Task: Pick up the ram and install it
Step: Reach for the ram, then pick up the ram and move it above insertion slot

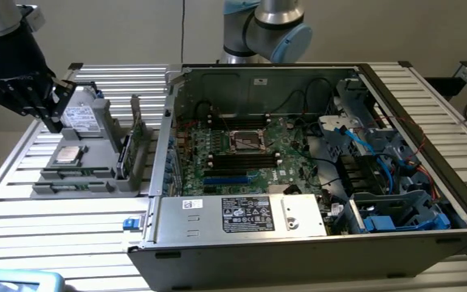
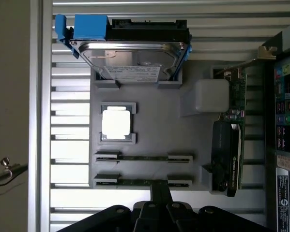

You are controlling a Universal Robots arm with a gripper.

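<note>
Two ram sticks stand on edge in slots of the grey parts holder [image 2: 154, 108], one [image 2: 144, 157] farther from my fingers and one [image 2: 135, 182] closer. In the exterior view they are thin green strips [image 1: 75, 175] at the holder's front. My gripper [image 1: 55, 126] hangs above the holder at the exterior view's left, over the ram stick end. Its dark fingers [image 2: 160, 189] are shut together with nothing between them. In the wrist view their tip overlaps the nearer stick, but the gripper stays well above it.
The holder also carries a hard drive [image 2: 132, 58] in a blue bracket, a square silver processor [image 2: 116, 123] and an upright green expansion card [image 2: 232, 145]. An open computer case [image 1: 298, 225] stands on the exterior view's right, with its motherboard's memory slots [image 1: 242, 161] exposed. Everything rests on a slatted metal table [image 1: 55, 219].
</note>
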